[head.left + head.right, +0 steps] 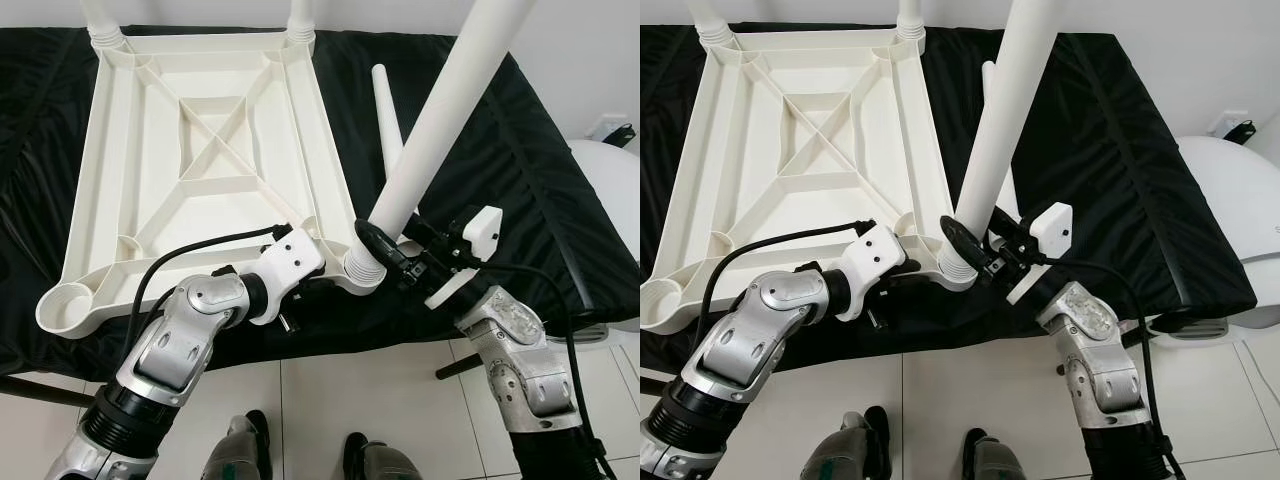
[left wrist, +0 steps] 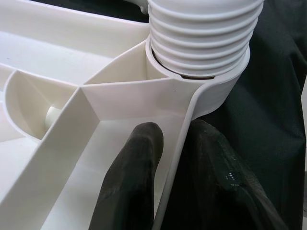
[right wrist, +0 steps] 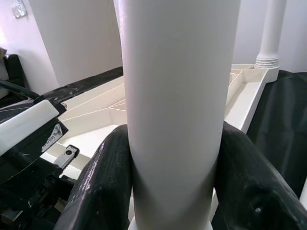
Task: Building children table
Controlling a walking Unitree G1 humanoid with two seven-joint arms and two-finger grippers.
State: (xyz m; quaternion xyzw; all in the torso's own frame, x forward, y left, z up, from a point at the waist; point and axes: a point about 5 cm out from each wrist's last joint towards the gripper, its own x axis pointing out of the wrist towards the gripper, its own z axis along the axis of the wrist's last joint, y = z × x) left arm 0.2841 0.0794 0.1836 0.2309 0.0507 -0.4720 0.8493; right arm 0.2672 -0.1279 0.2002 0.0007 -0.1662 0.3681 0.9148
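Right wrist view shows the leg (image 3: pixel 177 96) clamped between the two black fingers (image 3: pixel 103 187) of the right gripper (image 1: pixel 975 245), which squeeze it just above its threaded foot. That foot sits in the near corner socket (image 1: pixel 362 268) of the upturned tabletop (image 1: pixel 200 150), directly below the gripper, and the leg stands about upright. Just to the left of that socket, the left gripper (image 2: pixel 172 158) pinches the tabletop's rim, one finger inside the frame and one outside on the black cover (image 1: pixel 520 160). Beyond both grippers, two legs (image 1: pixel 105 20) already stand in the far corners. A loose leg (image 1: pixel 388 125) lies on the cover beyond the right gripper, and the empty socket (image 1: pixel 65 305) sits out past the left one.

The step in hand looks like screwing in the third leg. Next it probably needs turning so the threads engage while the left gripper steadies the frame.
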